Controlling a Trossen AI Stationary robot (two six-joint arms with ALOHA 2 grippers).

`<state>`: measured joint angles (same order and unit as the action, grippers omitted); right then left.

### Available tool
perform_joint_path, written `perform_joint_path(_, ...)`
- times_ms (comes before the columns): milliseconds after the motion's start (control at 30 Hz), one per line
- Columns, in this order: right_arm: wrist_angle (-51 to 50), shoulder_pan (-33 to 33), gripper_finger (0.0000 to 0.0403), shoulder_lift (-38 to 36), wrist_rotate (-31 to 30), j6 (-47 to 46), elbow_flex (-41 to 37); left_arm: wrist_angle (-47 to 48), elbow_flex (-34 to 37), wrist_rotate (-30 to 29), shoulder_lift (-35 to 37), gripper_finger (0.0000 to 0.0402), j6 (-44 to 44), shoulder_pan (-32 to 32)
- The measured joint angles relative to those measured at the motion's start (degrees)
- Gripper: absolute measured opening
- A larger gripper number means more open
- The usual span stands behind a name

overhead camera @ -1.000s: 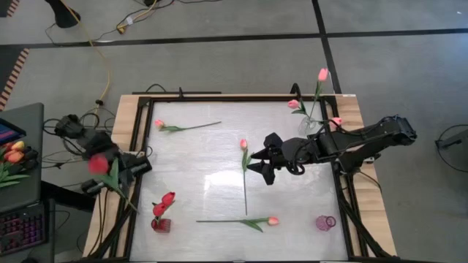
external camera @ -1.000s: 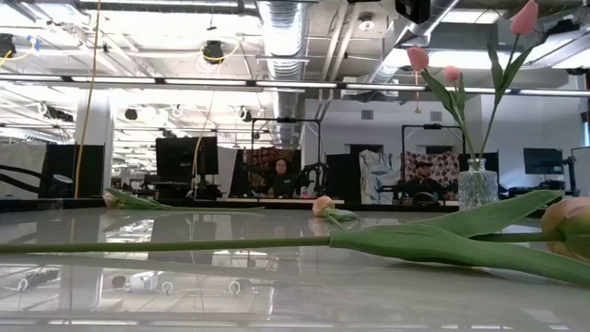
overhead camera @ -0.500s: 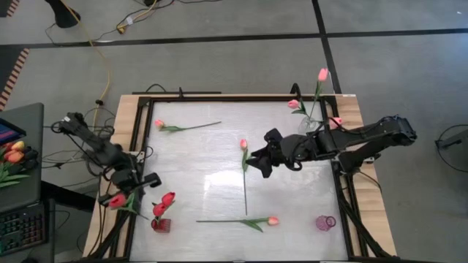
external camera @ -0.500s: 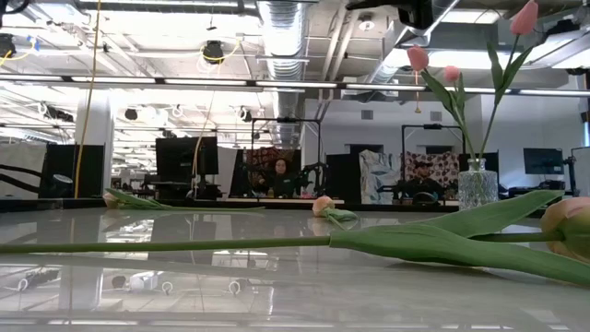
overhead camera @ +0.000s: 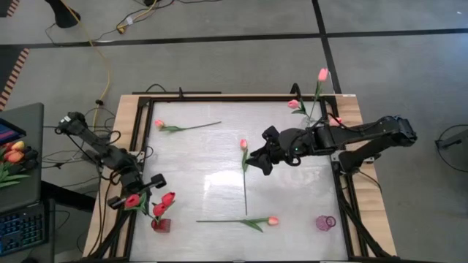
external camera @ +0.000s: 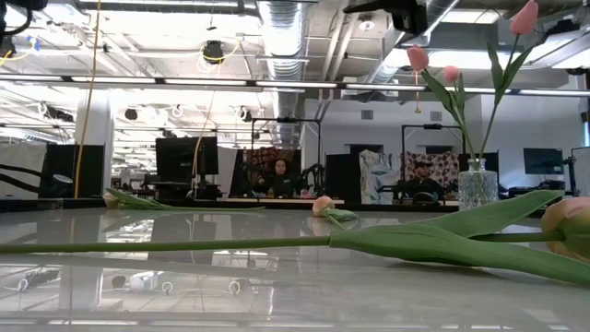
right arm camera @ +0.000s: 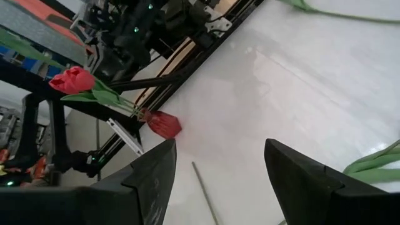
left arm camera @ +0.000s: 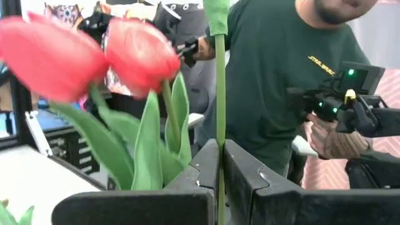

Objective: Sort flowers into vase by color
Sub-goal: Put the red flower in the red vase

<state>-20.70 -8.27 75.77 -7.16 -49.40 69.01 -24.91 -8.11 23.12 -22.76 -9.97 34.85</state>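
Left hand (overhead camera: 136, 199) has swung in toward the red vase (overhead camera: 161, 224), clamped on a red tulip (overhead camera: 132, 201), vase just right-near. Right hand (overhead camera: 257, 161) gaping, empty, beside the desk-centre pink tulip (overhead camera: 244, 145).

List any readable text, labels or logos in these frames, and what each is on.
Small yellow print on the chest of a person's dark green shirt, left wrist view: too small to read for certain.
Monitor screens in the room behind the table, low view: nothing legible.
No readable text or label on the table, the flowers, or either arm.
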Motion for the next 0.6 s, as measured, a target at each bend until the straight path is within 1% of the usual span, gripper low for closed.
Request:
perform_joint_path(200,-0.1,2.5,0.0270,0.0,0.4,1.9,0.0,-0.4,1.8,-3.7,-1.0,0.0000,1.4,3.0)
perform_joint_path(367,-0.1,4.8,0.0270,0.0,4.4,1.8,0.0,-2.0,3.9,-7.9,-1.7,0.0000,4.2,5.7)
perform_joint_path(467,-0.1,5.5,0.0270,0.0,4.8,1.8,0.0,-1.5,4.5,-10.6,-2.0,0.0000,4.4,7.1)
perform_joint_path(600,-0.1,5.5,0.0270,0.0,5.7,1.8,0.0,0.2,4.5,-11.5,-2.0,0.0000,4.6,8.3)
